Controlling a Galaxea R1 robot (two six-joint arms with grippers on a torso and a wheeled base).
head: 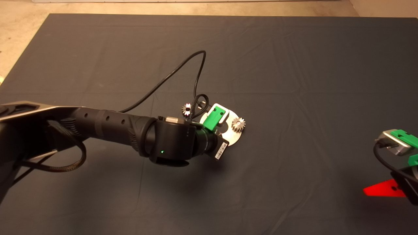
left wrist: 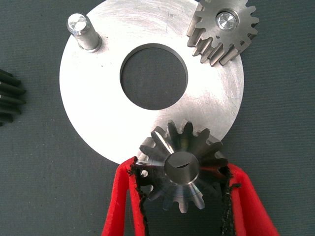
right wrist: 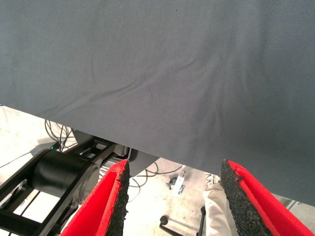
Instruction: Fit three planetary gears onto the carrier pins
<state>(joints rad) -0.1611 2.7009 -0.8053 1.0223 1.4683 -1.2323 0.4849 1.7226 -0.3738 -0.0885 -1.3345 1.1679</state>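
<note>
The silver carrier disc (left wrist: pixel 98 113) with a large centre hole lies on the mat; in the head view (head: pixel 232 136) my left arm covers most of it. One planetary gear (left wrist: pixel 224 30) sits on a pin at the disc's rim and also shows in the head view (head: pixel 238 124). One pin (left wrist: pixel 81 29) stands bare. My left gripper (left wrist: pixel 181 183) is shut on a second gear (left wrist: pixel 182 167), held at the disc's edge over the third pin. A third gear (left wrist: pixel 9 96) lies on the mat beside the disc and shows in the head view (head: pixel 186 109). My right gripper (right wrist: pixel 173 196) is open and empty.
The right arm (head: pixel 396 163) waits at the mat's right edge. A black cable (head: pixel 169 76) loops over the mat behind the left wrist. Past the mat's edge, the right wrist view shows floor, a black robot base (right wrist: pixel 64 177) and a person's leg (right wrist: pixel 219 211).
</note>
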